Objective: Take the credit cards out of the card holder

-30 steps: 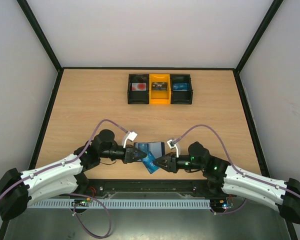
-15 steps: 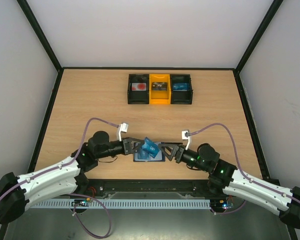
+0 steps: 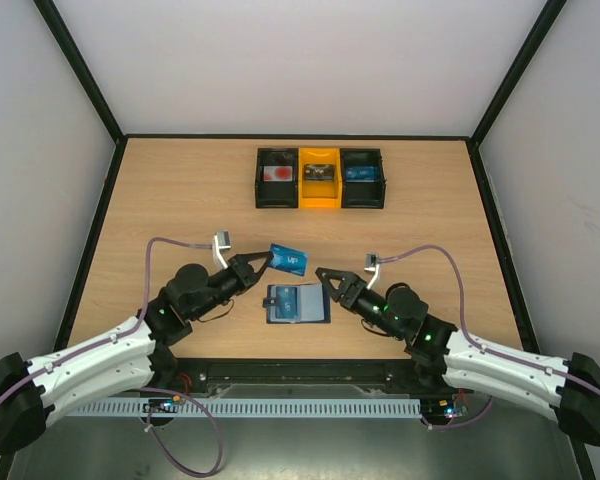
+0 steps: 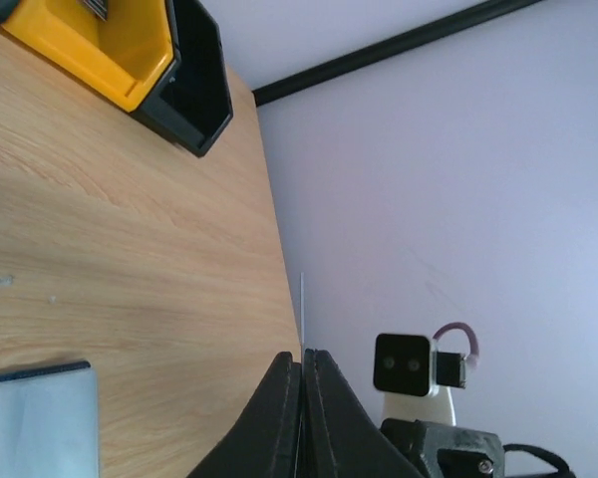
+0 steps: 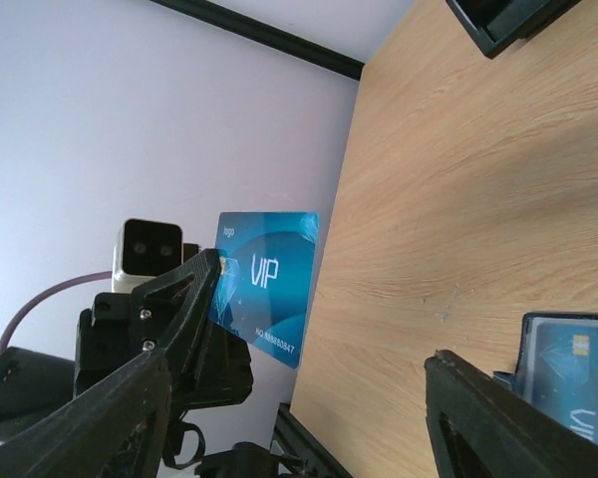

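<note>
The left hand [image 3: 264,263], closed on a blue card [image 3: 289,260], has lifted it clear, just behind the holder [image 3: 298,305], which lies open on the worktop [image 3: 180,200]. The right hand [image 3: 331,283], just right of the holder, has let go and stands open. One card is out, but a second card [image 5: 576,380] sits in the holder.

A pale wood-grain surface [image 3: 180,200] stretches ahead of the left hand [image 3: 265,260] and the right hand [image 3: 326,280], rimmed by a black frame [image 3: 295,136]. Plain off-white walls close it in: a back wall [image 3: 300,60] far ahead of both hands, a left wall [image 3: 30,180] out past the left hand, and a right wall [image 3: 565,180] past the right hand. Behind the hands runs a grey metal ledge [image 3: 310,445]. The light is soft and even.
</note>
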